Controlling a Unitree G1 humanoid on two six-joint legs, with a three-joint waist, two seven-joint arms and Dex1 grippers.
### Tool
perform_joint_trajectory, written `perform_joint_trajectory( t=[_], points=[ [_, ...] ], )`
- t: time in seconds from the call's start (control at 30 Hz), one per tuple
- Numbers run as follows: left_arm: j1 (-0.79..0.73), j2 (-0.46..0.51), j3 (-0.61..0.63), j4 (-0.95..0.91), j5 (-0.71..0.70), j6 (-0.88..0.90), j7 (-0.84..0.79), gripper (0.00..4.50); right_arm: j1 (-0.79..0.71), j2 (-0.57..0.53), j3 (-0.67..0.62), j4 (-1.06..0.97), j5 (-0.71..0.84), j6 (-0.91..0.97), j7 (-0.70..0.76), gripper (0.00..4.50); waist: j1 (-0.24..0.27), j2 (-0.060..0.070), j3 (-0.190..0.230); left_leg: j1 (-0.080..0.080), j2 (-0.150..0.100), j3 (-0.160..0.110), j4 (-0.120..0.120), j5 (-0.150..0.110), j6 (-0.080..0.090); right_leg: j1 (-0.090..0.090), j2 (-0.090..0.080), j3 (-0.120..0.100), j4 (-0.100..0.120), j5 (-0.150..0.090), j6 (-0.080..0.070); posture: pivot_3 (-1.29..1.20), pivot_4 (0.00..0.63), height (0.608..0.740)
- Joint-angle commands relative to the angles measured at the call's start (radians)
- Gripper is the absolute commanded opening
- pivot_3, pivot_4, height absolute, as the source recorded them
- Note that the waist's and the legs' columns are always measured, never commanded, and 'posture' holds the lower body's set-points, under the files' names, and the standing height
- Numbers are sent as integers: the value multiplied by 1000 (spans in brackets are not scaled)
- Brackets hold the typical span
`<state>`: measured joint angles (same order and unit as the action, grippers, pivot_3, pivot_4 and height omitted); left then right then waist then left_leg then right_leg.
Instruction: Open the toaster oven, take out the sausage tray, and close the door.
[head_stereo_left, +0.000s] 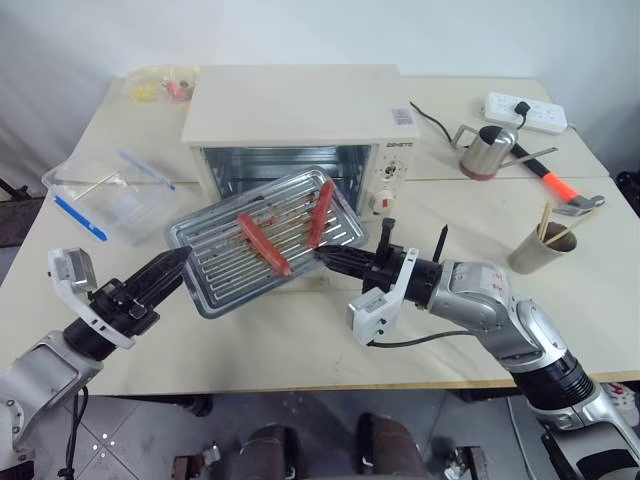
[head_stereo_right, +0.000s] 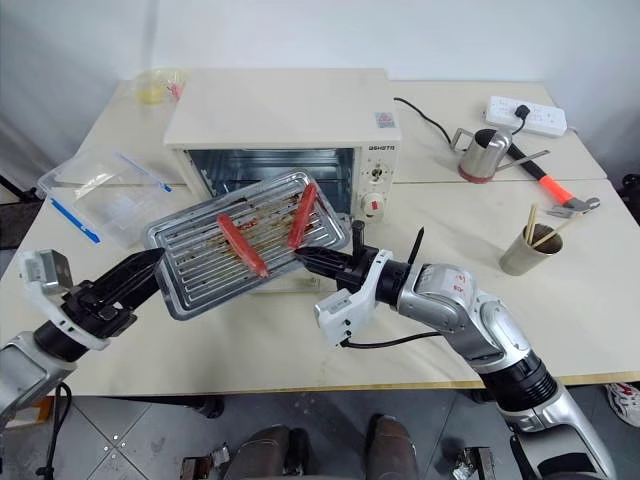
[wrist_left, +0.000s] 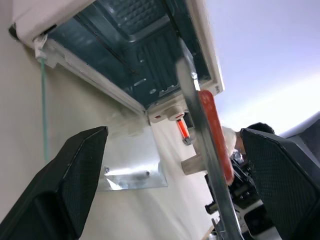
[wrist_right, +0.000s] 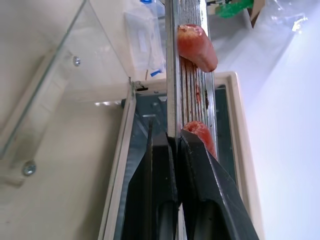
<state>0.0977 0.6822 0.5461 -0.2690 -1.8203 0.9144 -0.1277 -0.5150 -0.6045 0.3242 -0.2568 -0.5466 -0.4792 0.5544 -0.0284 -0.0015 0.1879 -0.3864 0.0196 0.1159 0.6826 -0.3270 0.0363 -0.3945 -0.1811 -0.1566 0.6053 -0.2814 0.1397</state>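
Left eye view shows the sausage tray (head_stereo_left: 262, 243) out of the toaster oven (head_stereo_left: 300, 130) and held in the air in front of its open mouth, tilted, with its left end lower and nearer the camera. Two red sausages (head_stereo_left: 264, 243) lie on its ridged rack. The right gripper (head_stereo_left: 330, 260) is clamped tight on the tray's right-hand rim, pointing left toward the oven front. The left gripper (head_stereo_left: 170, 268) sits just beside the tray's lower left corner with its jaws spread wide, not closed on anything.

The desk (head_stereo_left: 300, 340) has open bare surface below and in front of the tray, toward the near edge. To the left lies a clear plastic container (head_stereo_left: 105, 195); to the right, well apart from the tray, stand a metal pitcher (head_stereo_left: 487, 150), a cup with sticks (head_stereo_left: 540, 247), a hammer (head_stereo_left: 560, 190) and a power strip (head_stereo_left: 525, 110).

The right wrist view shows the tray edge-on, pinched between the two black fingers (wrist_right: 160, 190), with the glass door (wrist_right: 65, 95) folded down flat beneath it. The left wrist view looks between its spread fingers (wrist_left: 70, 185) at the tray's edge and into the oven's metal interior.
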Motion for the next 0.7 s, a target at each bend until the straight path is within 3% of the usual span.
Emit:
perform_joint_trajectory(
  t=[0.03, 0.1, 0.2, 0.6, 0.7],
  points=[
    [-5, -6, -34, -17, -37, -4, 14, 4500, -16, -7, -26, -10, 37, -27, -3, 39, 0, 0, 0, 0, 0, 0, 0, 0, 0, 0, 0, 0, 0, 0, 0, 0, 150, 740],
    [-7, -9, -54, -16, -48, -5, 21, 4500, -19, -8, -27, -7, 36, -34, -3, 39, 0, 0, 0, 0, 0, 0, 0, 0, 0, 0, 0, 0, 0, 0, 0, 0, 150, 740],
    [-8, -11, -85, -9, -69, -1, 27, 3884, -22, -7, -25, -2, 39, -45, 0, 0, 0, 0, 0, 0, 0, 0, 0, 0, 0, 0, 0, 0, 0, 0, 0, 0, 150, 740],
    [-12, -5, -141, -17, -124, -12, 68, 192, -24, -8, -27, 8, 89, -72, 42, 0, 0, 0, 0, 0, 0, 0, 0, 0, 0, 0, 0, 0, -1, 0, 0, 0, 150, 740],
    [17, -11, -146, -45, -147, -26, 103, 23, -12, -2, -26, 18, 161, -38, 88, 0, 0, 0, 0, 0, 0, 0, 0, 0, 0, 0, 0, 0, -1, 0, 0, 0, 150, 740]
  ],
)
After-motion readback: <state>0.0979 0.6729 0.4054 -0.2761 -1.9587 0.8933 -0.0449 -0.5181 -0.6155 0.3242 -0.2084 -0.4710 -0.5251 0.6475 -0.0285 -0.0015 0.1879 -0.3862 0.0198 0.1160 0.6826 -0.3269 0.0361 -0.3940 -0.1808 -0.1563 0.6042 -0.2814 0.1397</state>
